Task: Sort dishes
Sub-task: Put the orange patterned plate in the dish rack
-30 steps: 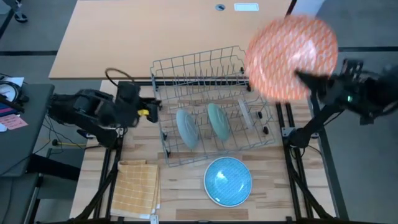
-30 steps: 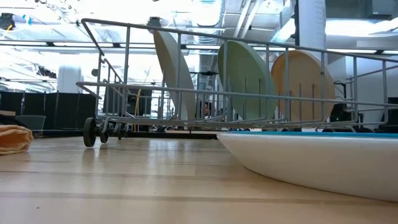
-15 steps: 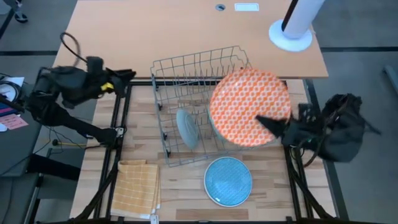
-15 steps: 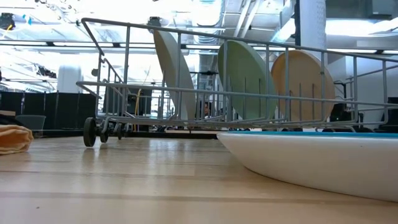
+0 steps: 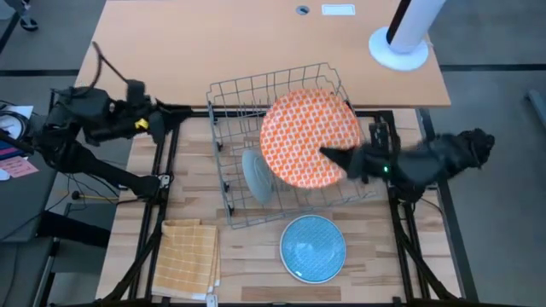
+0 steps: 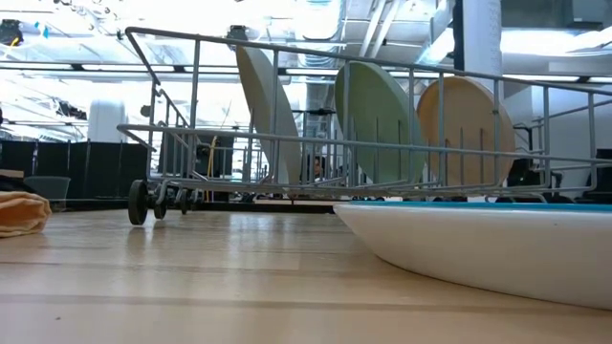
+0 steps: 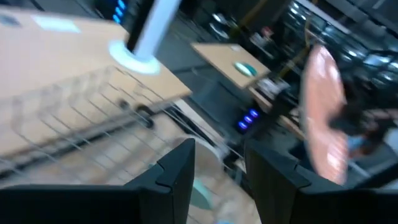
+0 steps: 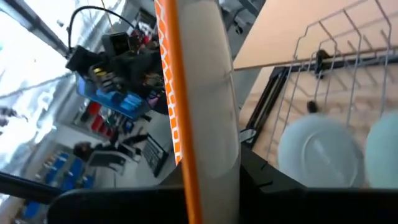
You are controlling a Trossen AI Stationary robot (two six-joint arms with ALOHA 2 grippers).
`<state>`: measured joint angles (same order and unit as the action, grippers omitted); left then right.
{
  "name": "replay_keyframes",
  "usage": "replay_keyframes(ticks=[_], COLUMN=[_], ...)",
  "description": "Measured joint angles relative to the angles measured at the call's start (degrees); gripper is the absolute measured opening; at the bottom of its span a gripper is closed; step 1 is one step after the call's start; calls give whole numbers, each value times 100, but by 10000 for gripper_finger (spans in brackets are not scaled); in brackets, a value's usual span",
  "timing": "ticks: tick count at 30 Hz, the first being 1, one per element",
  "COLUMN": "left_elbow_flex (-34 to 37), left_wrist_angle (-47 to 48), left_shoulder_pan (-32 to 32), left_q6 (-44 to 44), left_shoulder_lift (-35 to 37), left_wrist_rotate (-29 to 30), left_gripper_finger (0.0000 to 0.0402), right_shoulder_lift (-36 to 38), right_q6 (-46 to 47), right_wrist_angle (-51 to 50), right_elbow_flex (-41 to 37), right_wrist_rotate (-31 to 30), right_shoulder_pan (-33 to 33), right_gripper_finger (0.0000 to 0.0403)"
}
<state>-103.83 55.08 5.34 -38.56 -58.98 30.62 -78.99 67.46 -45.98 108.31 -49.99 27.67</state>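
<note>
While over the rack, orange plate sits between right fingers.

Right hand clamped, left hand parted.

A robotics lab or industrial test hall, not a home. Open ceiling with exposed pipes and ducts and bright strip lighting in the low view. Wooden worktop bolted onto a dark metal frame, two arms mounted at its sides, loose cables trailing off. A second plain desk behind, carrying a white post on a round base. Grey floor all round. Farther off, more desks, blue-lit electronics and blue storage racks.
</note>
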Motion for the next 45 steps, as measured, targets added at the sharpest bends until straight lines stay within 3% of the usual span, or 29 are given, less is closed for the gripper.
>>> replay_keyframes(ticks=[4,8,13,18,22,27,31,35,41,45], left_elbow_flex=[0,0,0,0,0,0,0,0,-2,0], left_wrist_angle=[-390,-793,-976,-1541,-2056,-2433,-2789,-3614,-4047,-3954], left_shoulder_pan=[0,-11,-428,-920,-1315,-1883,-2182,-2254,-2381,-2461], left_q6=[134,381,299,543,400,-508,-1153,-1185,-1657,-1822], left_shoulder_lift=[-224,-421,-696,-1006,-1322,-1692,-2019,-2307,-2618,-2673], left_wrist_rotate=[-580,-636,-528,-1509,-2422,-3209,-3778,-4219,-4357,-4247], left_gripper_finger=[148,187,241,266,266,265,265,265,259,221], right_shoulder_lift=[190,268,248,185,122,138,133,130,90,87], right_q6=[-593,-1207,-1972,-2559,-2616,-2636,-2112,-1642,-1672,-1652], right_wrist_angle=[12,29,138,341,331,361,296,193,199,14], right_elbow_flex=[7,15,11,13,5,4,7,7,11,11], right_wrist_rotate=[662,1232,1319,1380,1679,1884,2311,2598,2609,2609], right_shoulder_pan=[-575,-1050,-1467,-1728,-1922,-2094,-2324,-2531,-2565,-2562], right_gripper_finger=[30,30,30,30,30,30,30,30,30,34])
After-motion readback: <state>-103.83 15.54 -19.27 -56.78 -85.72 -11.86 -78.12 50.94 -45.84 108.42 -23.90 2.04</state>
